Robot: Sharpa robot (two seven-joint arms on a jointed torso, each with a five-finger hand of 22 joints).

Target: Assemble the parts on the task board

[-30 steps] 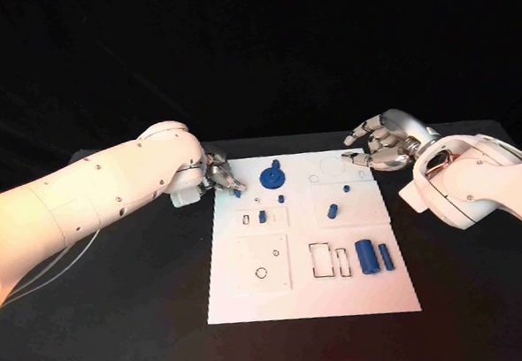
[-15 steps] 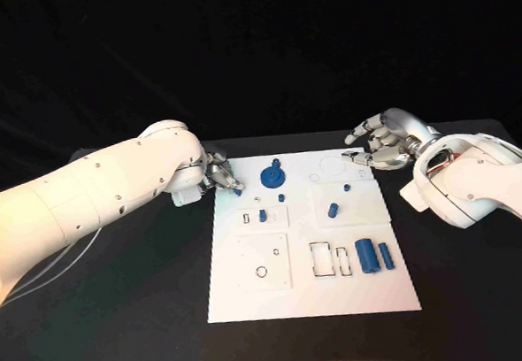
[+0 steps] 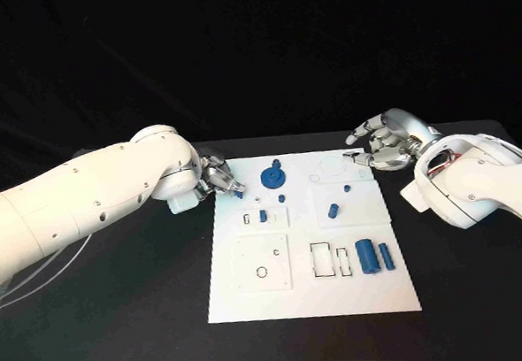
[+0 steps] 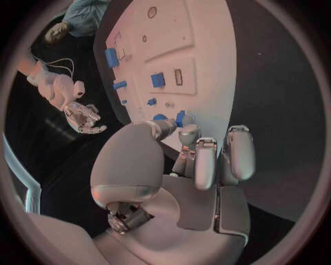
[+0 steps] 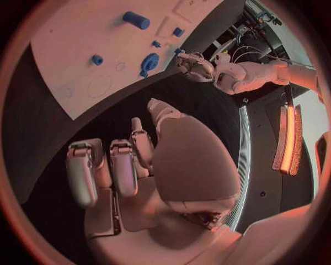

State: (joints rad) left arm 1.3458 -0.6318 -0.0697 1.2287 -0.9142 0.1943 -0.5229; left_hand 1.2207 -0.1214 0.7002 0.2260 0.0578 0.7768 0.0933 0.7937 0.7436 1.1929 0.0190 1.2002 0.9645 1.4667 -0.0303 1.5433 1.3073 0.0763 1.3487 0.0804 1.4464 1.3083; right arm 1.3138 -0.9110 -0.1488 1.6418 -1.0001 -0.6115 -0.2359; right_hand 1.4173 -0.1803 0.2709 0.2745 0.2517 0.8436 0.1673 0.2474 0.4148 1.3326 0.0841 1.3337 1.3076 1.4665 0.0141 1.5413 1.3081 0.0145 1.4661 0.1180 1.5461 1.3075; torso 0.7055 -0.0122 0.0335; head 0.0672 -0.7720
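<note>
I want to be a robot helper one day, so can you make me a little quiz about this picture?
1. True or false: the right hand is holding a blue piece.
2. Where do the two long blue parts lie on the task board?
A) at the end near the robot, toward its right side
B) at the far end, by the left hand
C) off the board, on the black table
3. What colour is the small part pinched at the left hand's fingertips?

Key: 1 false, it holds nothing; 2 A; 3 blue.
</note>
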